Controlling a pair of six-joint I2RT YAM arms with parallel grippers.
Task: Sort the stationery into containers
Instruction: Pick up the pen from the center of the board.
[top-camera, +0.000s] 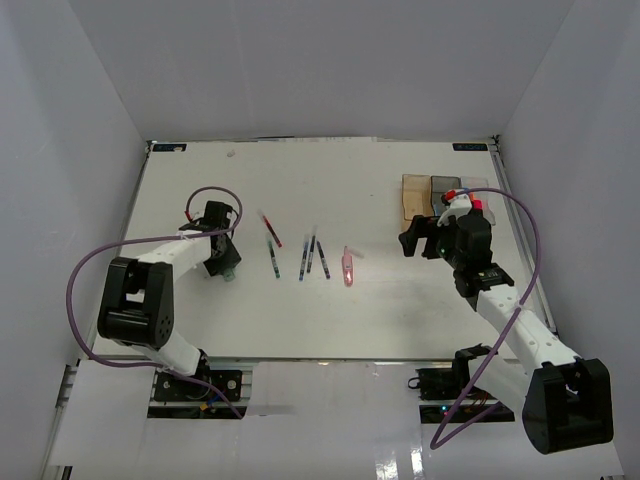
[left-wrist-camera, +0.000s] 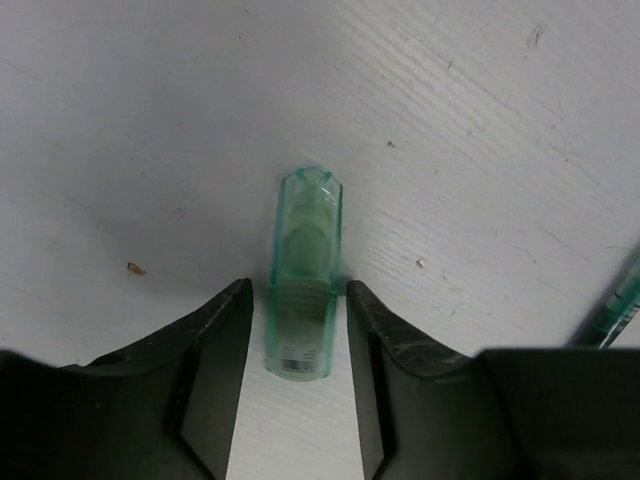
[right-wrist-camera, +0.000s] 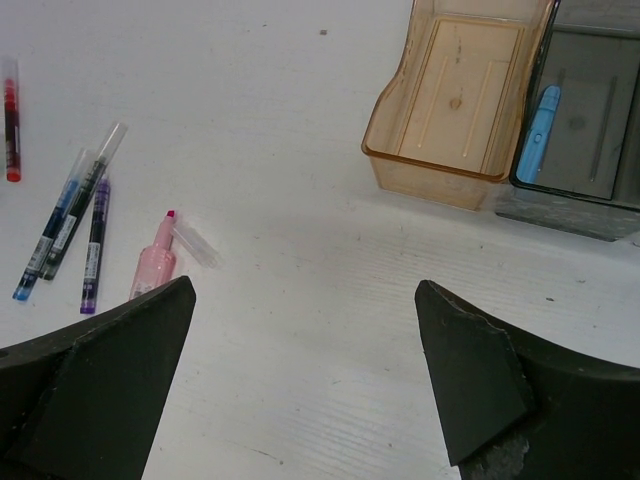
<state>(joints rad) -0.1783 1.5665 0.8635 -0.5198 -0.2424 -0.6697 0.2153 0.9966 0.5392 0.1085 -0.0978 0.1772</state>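
Observation:
A short mint marker (left-wrist-camera: 303, 280) lies on the white table between my left gripper's (left-wrist-camera: 298, 300) open fingers, the right finger almost touching it; in the top view the gripper (top-camera: 226, 265) is at the left. My right gripper (right-wrist-camera: 305, 300) is wide open and empty above bare table, in front of the amber bin (right-wrist-camera: 430, 170). The smoky grey bin (right-wrist-camera: 600, 190) beside it holds a blue marker (right-wrist-camera: 540, 135). A pink marker (right-wrist-camera: 155, 262) lies uncapped with its clear cap (right-wrist-camera: 195, 243) beside it. Thin pens (top-camera: 312, 256) and a red pen (top-camera: 272, 232) lie mid-table.
The three bins (top-camera: 440, 192) stand in a row at the back right; my right arm partly hides the clear one (top-camera: 478, 184). A teal pen (left-wrist-camera: 615, 310) lies just right of the left gripper. White walls enclose the table on three sides.

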